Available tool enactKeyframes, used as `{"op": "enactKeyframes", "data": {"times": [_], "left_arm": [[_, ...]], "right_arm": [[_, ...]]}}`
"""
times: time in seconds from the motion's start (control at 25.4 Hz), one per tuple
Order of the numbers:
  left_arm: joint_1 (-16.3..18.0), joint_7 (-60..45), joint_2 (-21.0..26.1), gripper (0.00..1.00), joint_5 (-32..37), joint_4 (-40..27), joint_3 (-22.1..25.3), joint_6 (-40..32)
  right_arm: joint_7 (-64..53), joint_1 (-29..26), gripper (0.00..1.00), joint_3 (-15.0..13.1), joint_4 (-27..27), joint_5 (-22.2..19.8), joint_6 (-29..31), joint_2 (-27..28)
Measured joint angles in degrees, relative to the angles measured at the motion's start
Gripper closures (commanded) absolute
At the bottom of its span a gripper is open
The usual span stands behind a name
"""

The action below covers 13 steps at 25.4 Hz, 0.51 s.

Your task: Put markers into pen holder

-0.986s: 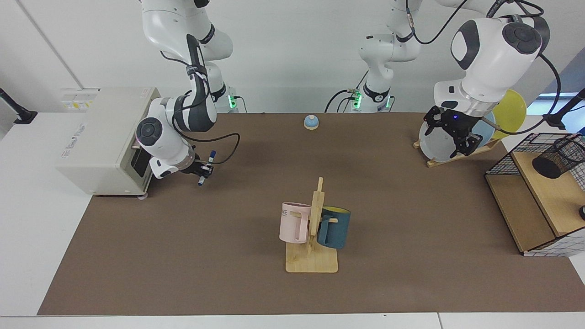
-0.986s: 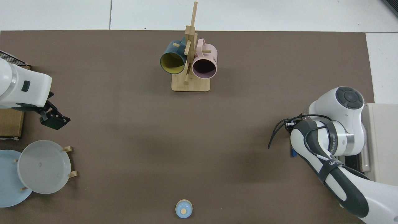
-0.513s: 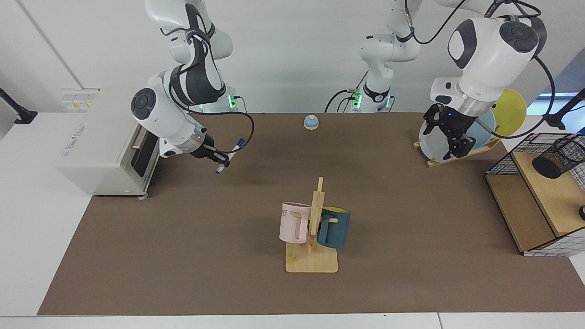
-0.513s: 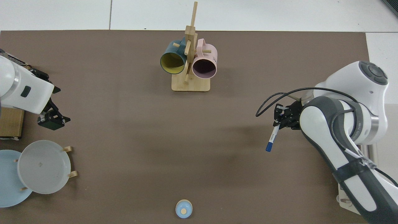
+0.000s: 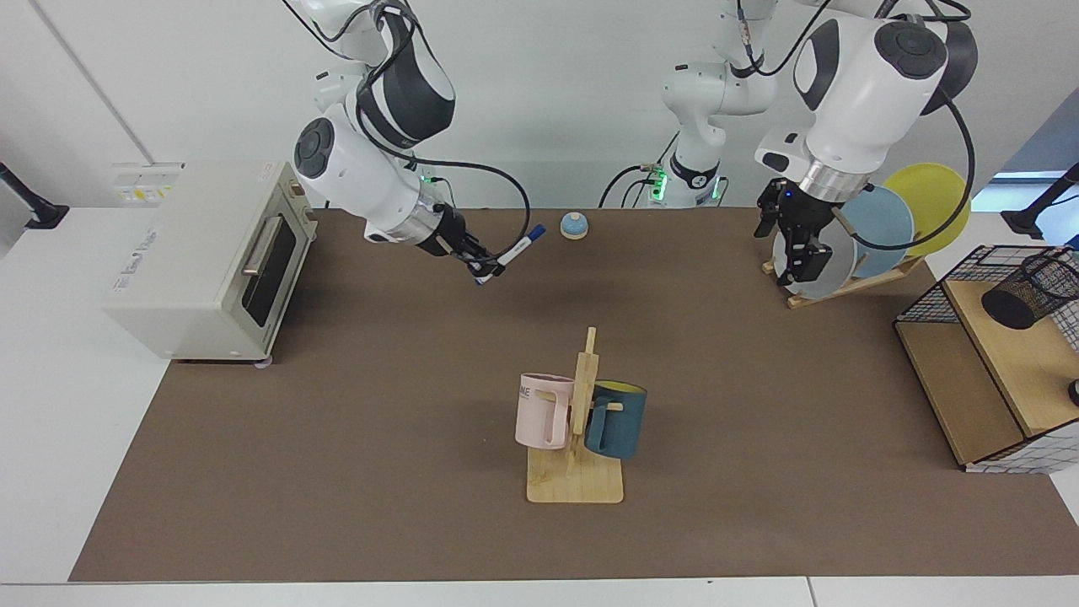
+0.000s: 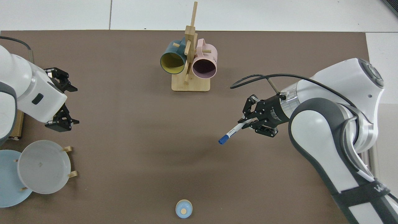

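Clamped tight on the slim white-barrelled marker pen with the dark blue cap (image 5: 512,252), my right gripper (image 5: 484,266) hangs above the brown tabletop (image 5: 354,438), well away from the small blue dome bell (image 5: 574,225). The pen sticks out sideways from the jaws, capped end angled up and away toward mid-table; from above, the marker (image 6: 231,133) reads as a long diagonal, my right gripper (image 6: 255,123) pinching its rear end.

Now the relation that counts: the small black wire-mesh cylindrical pen holder (image 5: 1030,292) stands upright on the wooden shelf of the large black wire-grid basket (image 5: 927,299), clear across the table from me, well apart from the pen. The top view does not show it.

My left gripper (image 5: 801,253) hovers by the rack of plates (image 5: 877,240), jaws spread and holding nothing, and it is by far the nearer to that holder. My call: either a long cross-table carry, or a handover mid-table, and that cup is already standing upright.
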Motion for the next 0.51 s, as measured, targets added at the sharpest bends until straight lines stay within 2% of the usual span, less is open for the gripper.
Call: {"op": "enactKeyframes", "data": {"times": [0.16, 0.51], "left_arm": [[-0.2, -4.2, -1.4, 0.00, 0.0, 0.1, -2.4, -1.3], [-0.7, -15.5, -2.3, 0.00, 0.0, -0.3, -9.9, -1.7]], "right_arm": [[6.5, 3.5, 1.00, 0.1, 0.9, 0.9, 1.2, 0.0], [24.9, 11.7, 1.00, 0.2, 1.1, 1.2, 12.9, 0.0]]}}
